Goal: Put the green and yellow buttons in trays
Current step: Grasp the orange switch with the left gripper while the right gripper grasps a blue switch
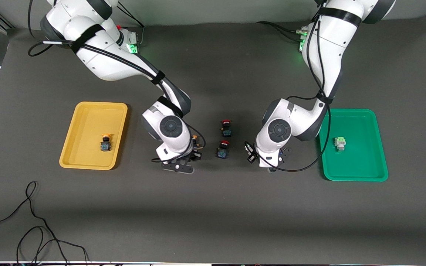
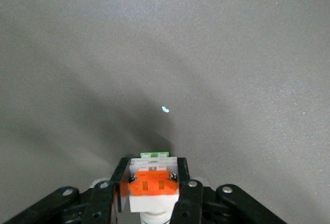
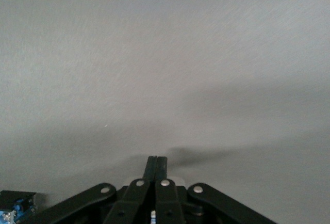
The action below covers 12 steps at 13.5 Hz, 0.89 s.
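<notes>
My left gripper (image 2: 153, 163) is shut on a white-grey button (image 2: 153, 187) with an orange part and a green tip. In the front view it (image 1: 271, 168) hangs low over the bare mat between the red-capped buttons and the green tray (image 1: 364, 122). A white-grey button with a green part (image 1: 340, 143) lies in that tray. A yellow-capped button (image 1: 105, 142) lies in the yellow tray (image 1: 87, 114). My right gripper (image 3: 155, 158) is shut and empty, low over the mat (image 1: 178, 168) between the yellow tray and the red-capped buttons. A small orange bit (image 1: 194, 137) shows beside the right wrist, mostly hidden.
Two red-capped black buttons (image 1: 226, 127) (image 1: 223, 149) stand on the mat between the two hands. A black-blue button body (image 3: 13, 206) shows at the edge of the right wrist view. A loose black cable (image 1: 31, 221) lies near the front camera's edge at the right arm's end.
</notes>
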{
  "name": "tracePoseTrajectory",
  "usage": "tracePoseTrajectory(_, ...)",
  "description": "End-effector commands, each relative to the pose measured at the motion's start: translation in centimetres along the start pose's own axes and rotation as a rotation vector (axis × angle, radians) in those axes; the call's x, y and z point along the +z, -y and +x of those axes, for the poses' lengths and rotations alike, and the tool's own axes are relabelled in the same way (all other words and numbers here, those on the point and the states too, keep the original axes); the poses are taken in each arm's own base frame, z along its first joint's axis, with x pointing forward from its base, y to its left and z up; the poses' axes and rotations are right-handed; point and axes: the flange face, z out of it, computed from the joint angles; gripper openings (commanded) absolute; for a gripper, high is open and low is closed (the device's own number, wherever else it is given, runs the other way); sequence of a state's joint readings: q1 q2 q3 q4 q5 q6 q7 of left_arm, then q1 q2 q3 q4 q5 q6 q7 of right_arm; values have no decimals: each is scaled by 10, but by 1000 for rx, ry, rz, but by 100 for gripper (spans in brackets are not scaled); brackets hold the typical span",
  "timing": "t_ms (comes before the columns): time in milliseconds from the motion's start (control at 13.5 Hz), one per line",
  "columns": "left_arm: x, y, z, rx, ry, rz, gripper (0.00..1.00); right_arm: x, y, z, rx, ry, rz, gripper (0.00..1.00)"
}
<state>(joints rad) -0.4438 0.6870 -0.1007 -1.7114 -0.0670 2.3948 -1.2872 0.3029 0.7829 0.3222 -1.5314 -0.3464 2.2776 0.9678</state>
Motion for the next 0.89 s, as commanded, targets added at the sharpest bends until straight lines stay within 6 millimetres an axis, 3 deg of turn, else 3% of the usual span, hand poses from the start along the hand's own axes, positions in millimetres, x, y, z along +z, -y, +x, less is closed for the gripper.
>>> tracePoseTrajectory(0, -43, -8, 7, -2, -37, -22, 17, -45, -12, 8, -15, 50, 38, 0)
tracePoseTrajectory(148, -106, -11, 23, 44, -38, 0, 15, -33, -6, -2, -14, 70, 42, 99)
tracePoseTrajectory(296, -156, -1, 38, 144, -5, 62, 11, -24, -4, -13, -36, 83, 41, 100)
tracePoseTrajectory(443, -191, 25, 63, 277, 28, 100, 9, -17, 5, -34, -72, 110, 41, 100)
tracePoseTrajectory(591, -215, 68, 109, 406, 81, 145, 9, -4, 3, -43, -83, 118, 38, 100)
tracePoseTrajectory(813, -240, 152, 190, 538, 150, 136, 9, 15, 7, -59, -105, 108, 62, 100)
